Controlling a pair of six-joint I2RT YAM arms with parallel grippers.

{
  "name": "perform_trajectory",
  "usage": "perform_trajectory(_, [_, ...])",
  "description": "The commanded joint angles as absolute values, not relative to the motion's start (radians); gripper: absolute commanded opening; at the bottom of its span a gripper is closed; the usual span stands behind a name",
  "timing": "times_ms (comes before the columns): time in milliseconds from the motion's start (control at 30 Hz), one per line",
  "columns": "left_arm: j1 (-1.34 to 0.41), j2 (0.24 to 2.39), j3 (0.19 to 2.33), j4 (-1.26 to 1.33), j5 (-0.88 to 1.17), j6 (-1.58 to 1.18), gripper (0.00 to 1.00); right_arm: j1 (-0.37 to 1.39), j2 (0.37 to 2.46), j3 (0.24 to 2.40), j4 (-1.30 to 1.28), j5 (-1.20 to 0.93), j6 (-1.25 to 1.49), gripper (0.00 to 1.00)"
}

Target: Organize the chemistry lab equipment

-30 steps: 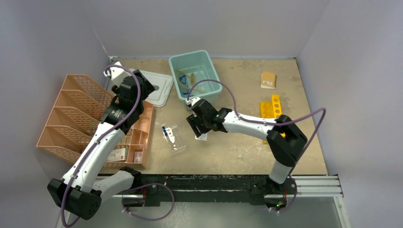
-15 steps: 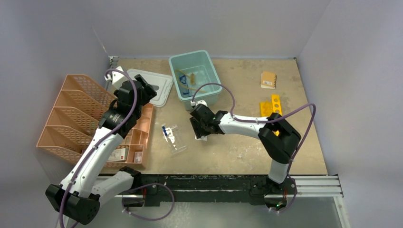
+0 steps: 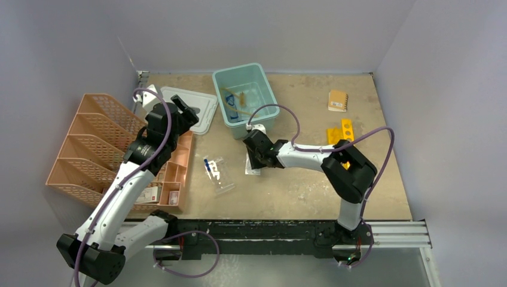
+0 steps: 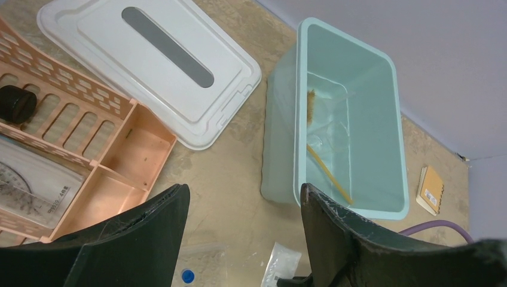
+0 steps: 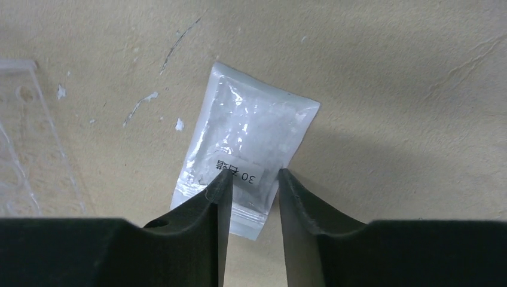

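Note:
A white packet (image 5: 251,143) with a printed label lies flat on the table (image 3: 299,185). My right gripper (image 5: 252,174) hangs low over the packet's near end, jaws narrowed with a gap, the label strip between the tips. In the top view that gripper (image 3: 253,160) covers the packet's (image 3: 253,168) far end. My left gripper (image 4: 242,197) is open and holds nothing, above the table between the peach tray (image 4: 131,155) and the teal bin (image 4: 353,45). Amber tubing (image 4: 329,173) lies in the bin. Blue-capped tubes (image 3: 209,166) rest in a clear case left of the packet.
A white lid (image 4: 155,66) lies left of the teal bin (image 3: 251,122). The peach organizer (image 3: 89,143) and its small tray (image 3: 176,173) fill the left side. A brown notebook (image 3: 338,100) and a yellow rack (image 3: 342,134) sit at the right.
The right gripper's jaws have narrowed over the white packet and the wrist has shifted a little to the right. The left arm moved slightly toward the front, then stayed.

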State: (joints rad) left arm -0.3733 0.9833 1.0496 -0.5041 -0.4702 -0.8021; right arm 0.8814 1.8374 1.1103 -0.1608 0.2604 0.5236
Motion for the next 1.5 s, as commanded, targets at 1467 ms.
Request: perform_trajectory(1467, [-0.269,1.336,1.194,-0.472,-0.367,-0.816,0.68,0.579,1.889,1.757,-0.230,-0.062,0.042,0.00])
